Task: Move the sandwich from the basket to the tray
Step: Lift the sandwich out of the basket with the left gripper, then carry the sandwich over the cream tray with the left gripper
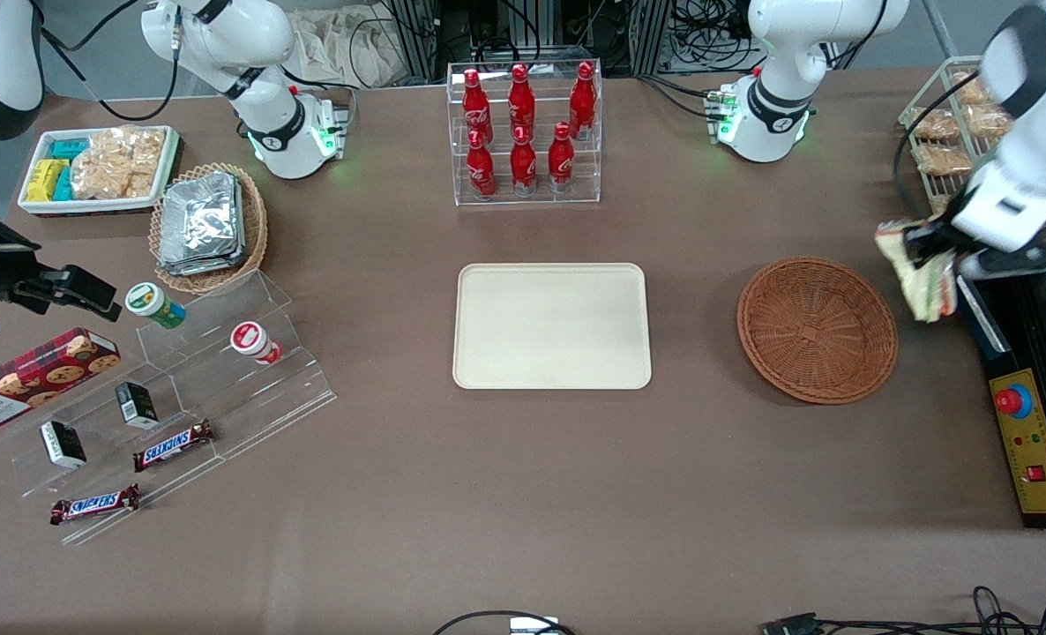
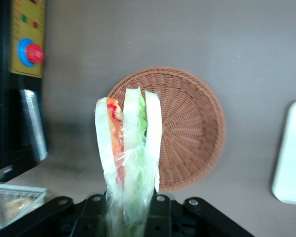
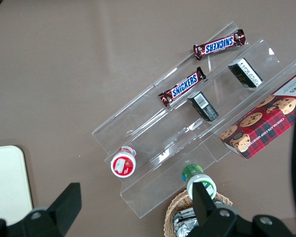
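Observation:
My left gripper [image 1: 936, 250] is shut on the sandwich [image 1: 918, 275], a wrapped white-bread wedge with green, red and orange layers. It hangs in the air beside the basket [image 1: 817, 328], just outside the rim toward the working arm's end of the table. The round reddish-brown wicker basket has nothing in it. The cream tray [image 1: 551, 324] lies flat at the table's middle with a bare surface. In the left wrist view the sandwich [image 2: 128, 143] sticks out from between the gripper's [image 2: 129, 217] black fingers [image 2: 160, 212], with the basket [image 2: 192, 123] and a tray corner [image 2: 292, 158] below it.
A black and yellow control box with a red button [image 1: 1015, 401] sits close under the gripper. A wire rack of snack packets [image 1: 946, 132] stands nearby. A clear rack of red bottles [image 1: 523, 132] stands farther from the camera than the tray. A tan basket of foil packets [image 1: 207, 225] and an acrylic stand [image 1: 179, 388] lie toward the parked arm's end.

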{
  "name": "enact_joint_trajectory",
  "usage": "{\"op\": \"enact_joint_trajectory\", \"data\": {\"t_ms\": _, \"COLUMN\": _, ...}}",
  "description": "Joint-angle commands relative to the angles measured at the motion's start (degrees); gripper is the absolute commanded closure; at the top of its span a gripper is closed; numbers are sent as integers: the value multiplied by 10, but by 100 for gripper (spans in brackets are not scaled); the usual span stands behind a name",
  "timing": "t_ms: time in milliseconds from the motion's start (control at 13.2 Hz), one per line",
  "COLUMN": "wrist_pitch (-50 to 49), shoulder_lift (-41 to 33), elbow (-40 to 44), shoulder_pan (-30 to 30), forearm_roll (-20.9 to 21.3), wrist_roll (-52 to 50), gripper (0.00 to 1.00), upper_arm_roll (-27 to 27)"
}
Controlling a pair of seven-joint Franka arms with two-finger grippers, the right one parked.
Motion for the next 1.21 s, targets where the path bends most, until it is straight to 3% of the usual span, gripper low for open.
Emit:
{"op": "enact_joint_trajectory", "data": {"t_ms": 0, "wrist_pitch": -171, "shoulder_lift": 130, "elbow": 257, "shoulder_pan": -2, "forearm_roll": -21, "wrist_roll": 15, "gripper": 100, "upper_arm_roll": -16}}
{"op": "enact_joint_trajectory", "data": {"t_ms": 227, "wrist_pitch": -193, "shoulder_lift": 143, "elbow": 299, "shoulder_pan": -2, "forearm_roll": -25, "wrist_roll": -23, "gripper": 100, "upper_arm_roll": -80}}
{"op": "enact_joint_trajectory", "data": {"t_ms": 454, "wrist_pitch": -190, "shoulder_lift": 158, "elbow": 300, "shoulder_pan": -2, "forearm_roll": -26, "wrist_roll": -113, "gripper": 100, "upper_arm_roll": -208}}
{"op": "enact_joint_trajectory", "data": {"t_ms": 681, "wrist_pitch": -146, "shoulder_lift": 222, "elbow": 312, "shoulder_pan": -2, "forearm_roll": -23, "wrist_roll": -197, "gripper": 100, "upper_arm_roll": -339}}
{"op": "enact_joint_trajectory", "data": {"t_ms": 983, "wrist_pitch": -39, "shoulder_lift": 237, "elbow": 223, "shoulder_pan": -5, "forearm_roll": -13, "wrist_roll": -230, "gripper": 100, "upper_arm_roll": -368}}
{"op": "enact_joint_trajectory", "data": {"t_ms": 1134, "wrist_pitch": 31, "shoulder_lift": 253, "elbow": 157, "shoulder_pan": -5, "forearm_roll": 20, "wrist_roll": -232, "gripper": 100, "upper_arm_roll": -367}}
